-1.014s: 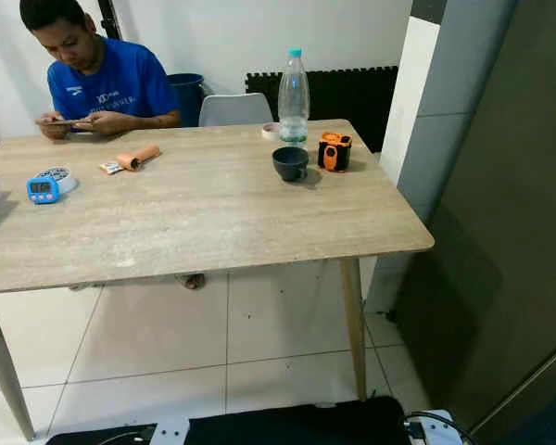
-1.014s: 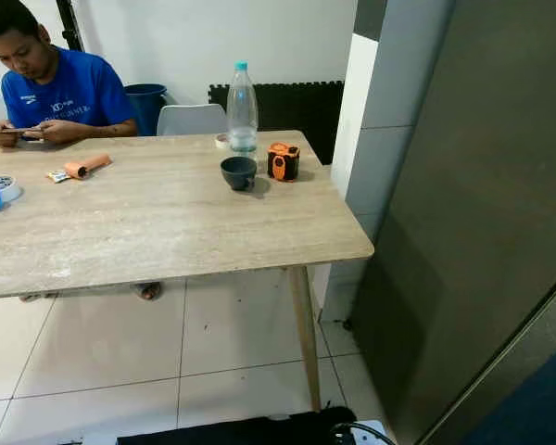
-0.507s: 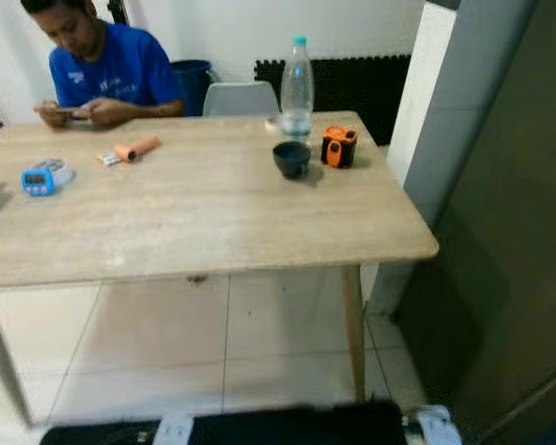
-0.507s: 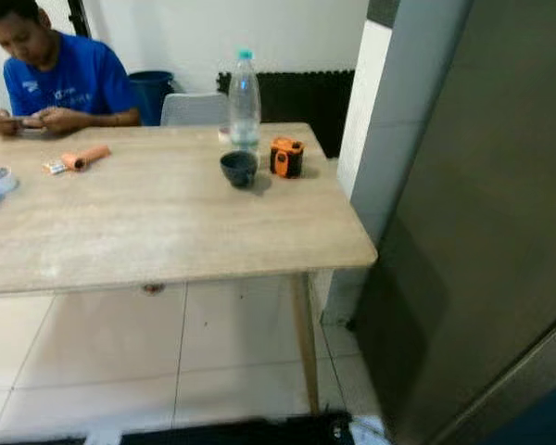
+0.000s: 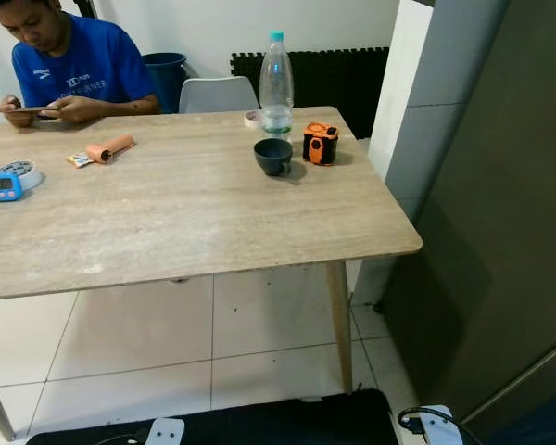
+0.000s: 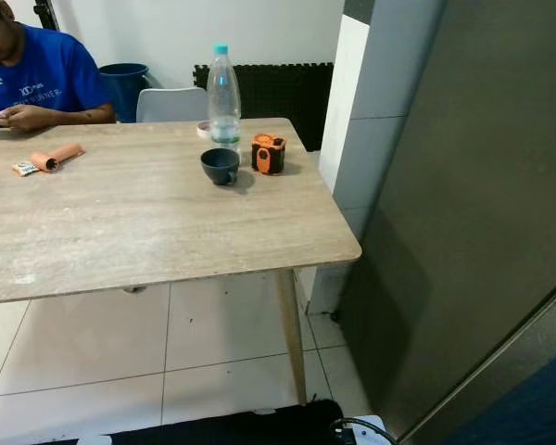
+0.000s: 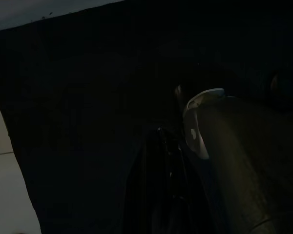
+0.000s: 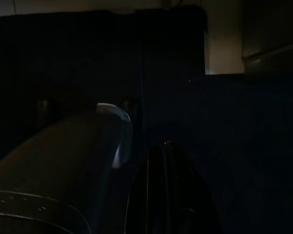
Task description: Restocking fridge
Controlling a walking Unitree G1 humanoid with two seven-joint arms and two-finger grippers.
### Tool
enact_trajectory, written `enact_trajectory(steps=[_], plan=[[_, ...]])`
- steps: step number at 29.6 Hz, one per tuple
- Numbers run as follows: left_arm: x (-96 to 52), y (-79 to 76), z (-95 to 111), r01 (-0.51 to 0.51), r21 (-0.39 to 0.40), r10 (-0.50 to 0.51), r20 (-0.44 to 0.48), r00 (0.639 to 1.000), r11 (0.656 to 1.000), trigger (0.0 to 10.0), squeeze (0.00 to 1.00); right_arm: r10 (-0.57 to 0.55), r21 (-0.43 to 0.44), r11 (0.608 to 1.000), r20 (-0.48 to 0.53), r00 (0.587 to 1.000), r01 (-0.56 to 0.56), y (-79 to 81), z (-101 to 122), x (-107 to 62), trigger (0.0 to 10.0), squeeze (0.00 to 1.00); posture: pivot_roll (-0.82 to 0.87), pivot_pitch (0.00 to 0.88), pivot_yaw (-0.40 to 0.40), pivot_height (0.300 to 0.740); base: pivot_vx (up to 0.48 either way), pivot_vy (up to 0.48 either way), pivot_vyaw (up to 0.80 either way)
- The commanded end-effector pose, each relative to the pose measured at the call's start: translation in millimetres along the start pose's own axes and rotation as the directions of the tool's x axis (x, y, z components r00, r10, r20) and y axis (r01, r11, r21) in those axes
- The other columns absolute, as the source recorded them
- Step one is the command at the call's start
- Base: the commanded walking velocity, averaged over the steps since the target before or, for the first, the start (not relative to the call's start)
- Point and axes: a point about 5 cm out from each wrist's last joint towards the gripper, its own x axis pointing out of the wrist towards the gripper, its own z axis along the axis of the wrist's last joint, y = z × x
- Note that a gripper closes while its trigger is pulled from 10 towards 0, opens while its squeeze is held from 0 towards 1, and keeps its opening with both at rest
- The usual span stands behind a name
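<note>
i'm standing off the near edge of the wooden table (image 5: 195,222), and the thing i judge i'm meant to restock, the clear water bottle (image 5: 276,82) with the teal cap, stands upright toward the far right of the tabletop, at about 12 o'clock from me. just in front of it sits a dark bowl (image 5: 273,156), and just beside that, toward 1 o'clock, a small orange and black gadget (image 5: 321,144); a roll of tape (image 5: 252,118) lies just beside the bottle's base on its left. the fridge (image 5: 500,232) is the tall dark grey panel filling my 3 o'clock side, its door closed. a person (image 5: 60,65) in a blue shirt sits at the far left, at about 10 o'clock, with an orange roll (image 5: 109,148) and a blue timer (image 5: 4,185) well apart from the bottle. the left gripper (image 7: 168,195) and right gripper (image 8: 168,190) are moving in deep shade against my dark body, and i cannot tell how their fingers stand. to do this well, i think i should step closer and to the right so the bottle comes within easy reach, then approach it from the side above the bowl's rim, grip the body mid-height, lift straight up, and avoid nudging the gadget.
</note>
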Motion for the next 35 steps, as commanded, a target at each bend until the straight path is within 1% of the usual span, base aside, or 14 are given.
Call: enact_trajectory(steps=[1, 11, 29, 32, 33, 34, 35], plan=[[-2.1, 1.8, -13.1, -0.005, 0.005, 0.005, -0.045, 0.999, 1.0, 10.0, 0.0, 0.002, -0.007, 1.0, -0.002, 1.0, -0.002, 0.3, -1.8, -0.3, 10.0, 0.0, -0.05, 0.0, -0.02, 0.74, 0.3, 0.0, 0.0], [-0.8, -1.1, -8.1, 0.002, 0.002, -0.002, -0.033, 0.999, 1.0, 10.0, 0.0, 0.006, -0.005, 1.0, -0.001, 1.0, -0.006, 1.1, -1.8, -0.2, 10.0, 0.0, -0.05, 0.0, -0.02, 0.74, 0.338, 0.0, 0.0], [-0.8, -2.5, -8.3, 0.011, 0.014, -0.01, -0.032, 0.999, 1.0, 10.0, 0.0, 0.009, -0.005, 1.0, 0.002, 1.0, -0.009, 1.4, -1.1, -0.1, 10.0, 0.0, -0.05, 0.0, -0.021, 0.74, 0.355, 0.0, 0.0], [-0.8, -2.5, -8.5, 0.009, 0.005, -0.009, -0.032, 0.999, 1.0, 10.0, 0.0, 0.01, -0.002, 1.0, 0.001, 1.0, -0.01, 1.5, -1.2, -0.1, 10.0, 0.0, -0.05, 0.0, -0.021, 0.74, 0.351, 0.0, 0.0], [-0.9, -2.2, -9.2, 0.002, -0.023, -0.003, -0.032, 0.999, 1.0, 10.0, 0.0, 0.01, 0.005, 1.0, 0.001, 1.0, -0.01, 1.7, -1.2, 0.0, 10.0, 0.0, -0.05, 0.0, -0.021, 0.74, 0.0, 0.0, 0.0], [-0.9, -2.3, -9.3, 0.002, -0.033, -0.003, -0.03, 1.0, 0.999, 10.0, 0.0, 0.011, 0.008, 1.0, 0.002, 1.0, -0.011, 1.8, -1.1, 0.0, 10.0, 0.0, -0.05, 0.0, -0.021, 0.74, 0.0, 0.0, 0.0], [-0.9, -2.6, -9.1, 0.006, -0.026, -0.007, -0.03, 1.0, 1.0, 10.0, 0.0, 0.012, 0.009, 1.0, 0.004, 1.0, -0.012, 2.0, -0.9, 0.1, 10.0, 0.0, -0.05, 0.0, -0.021, 0.74, 0.0, 0.0, 0.0]])
